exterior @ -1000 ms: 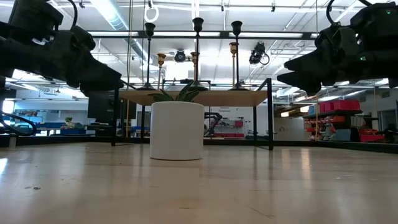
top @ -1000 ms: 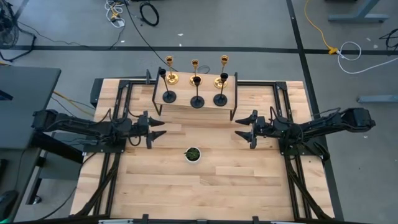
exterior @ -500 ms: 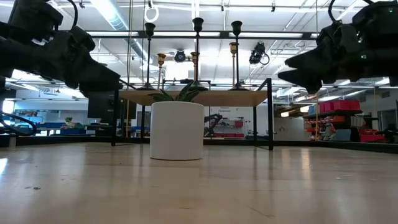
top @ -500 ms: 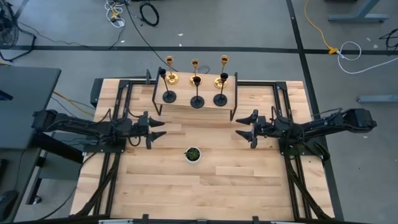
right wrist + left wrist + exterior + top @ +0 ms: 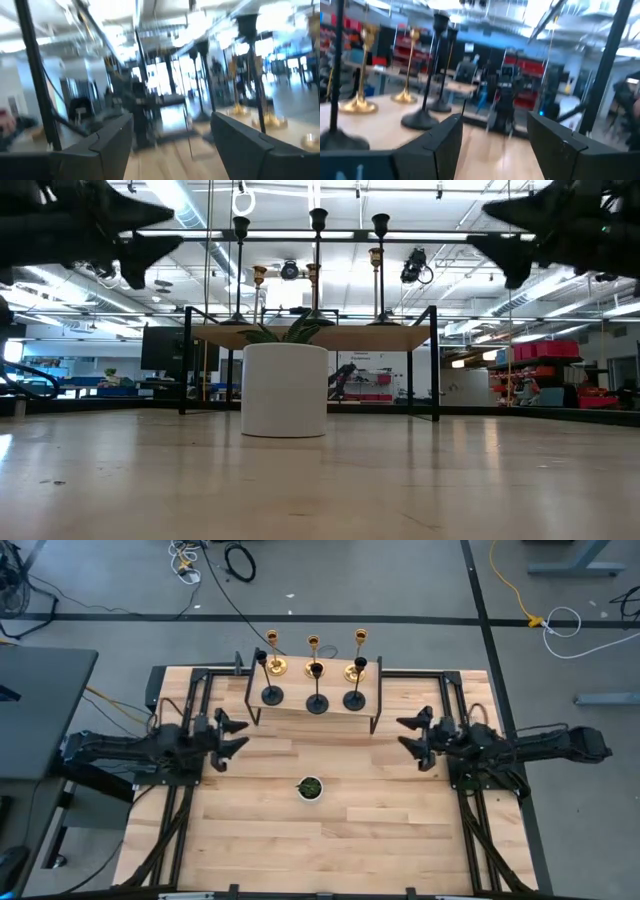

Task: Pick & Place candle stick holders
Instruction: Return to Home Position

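Six candle stick holders stand upright by their round bases on a raised wooden shelf at the table's far middle. Three gold ones are at the back and three black ones in front. They also show in the low view and the left wrist view. My left gripper hovers open over the table left of the shelf, high in the low view. My right gripper hovers open to the shelf's right. Both hold nothing.
A small white pot with a green plant stands on the table between the arms, nearer than the shelf. The shelf's black metal legs stand close to both grippers. Bare wooden table lies toward the near edge.
Both grippers have risen and tipped their fingers upward. The left has drawn back toward the table's left edge, the right toward the right edge. Both stay open. The holders and the pot have not moved.
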You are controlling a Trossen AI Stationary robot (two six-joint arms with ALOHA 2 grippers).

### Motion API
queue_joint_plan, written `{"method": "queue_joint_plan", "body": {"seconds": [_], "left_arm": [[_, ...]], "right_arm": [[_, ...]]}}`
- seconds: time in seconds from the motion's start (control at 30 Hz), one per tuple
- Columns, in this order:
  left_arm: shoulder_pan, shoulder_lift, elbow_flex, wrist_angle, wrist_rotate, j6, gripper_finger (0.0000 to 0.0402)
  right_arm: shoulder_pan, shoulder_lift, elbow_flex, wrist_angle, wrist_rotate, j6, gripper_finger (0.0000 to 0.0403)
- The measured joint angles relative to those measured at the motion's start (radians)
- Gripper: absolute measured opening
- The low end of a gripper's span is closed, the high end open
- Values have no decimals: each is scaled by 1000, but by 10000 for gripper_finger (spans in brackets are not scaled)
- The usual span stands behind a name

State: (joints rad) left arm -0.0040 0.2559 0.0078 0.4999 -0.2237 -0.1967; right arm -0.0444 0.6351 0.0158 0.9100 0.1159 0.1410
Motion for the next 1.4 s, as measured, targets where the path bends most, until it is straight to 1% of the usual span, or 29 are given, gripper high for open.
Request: {"method": "queue_joint_plan", "body": {"seconds": [0.33,0.47,0.67,0.73,0.8,1.0,1.2,1.3,1.4], "left_arm": [[0,-257,0,6,0,-1,222],[0,-255,0,80,3,-1,222],[0,-255,0,63,5,-1,222],[0,-255,-1,54,4,-1,222],[0,-255,-1,56,5,-1,222],[1,-255,-1,41,11,0,222],[1,-255,-1,44,10,-1,222],[1,-255,-1,42,11,0,222],[1,-255,-1,42,11,0,222]], "right_arm": [[0,-316,0,1,0,0,265],[0,-432,0,-4,0,0,265],[0,-631,0,-20,0,0,265],[0,-635,1,18,1,-1,265],[0,-634,-3,96,0,0,265],[27,-635,-1,142,6,0,265],[59,-635,0,134,0,0,265],[59,-625,0,80,-1,0,265],[59,-609,0,-66,-1,0,265]]}}
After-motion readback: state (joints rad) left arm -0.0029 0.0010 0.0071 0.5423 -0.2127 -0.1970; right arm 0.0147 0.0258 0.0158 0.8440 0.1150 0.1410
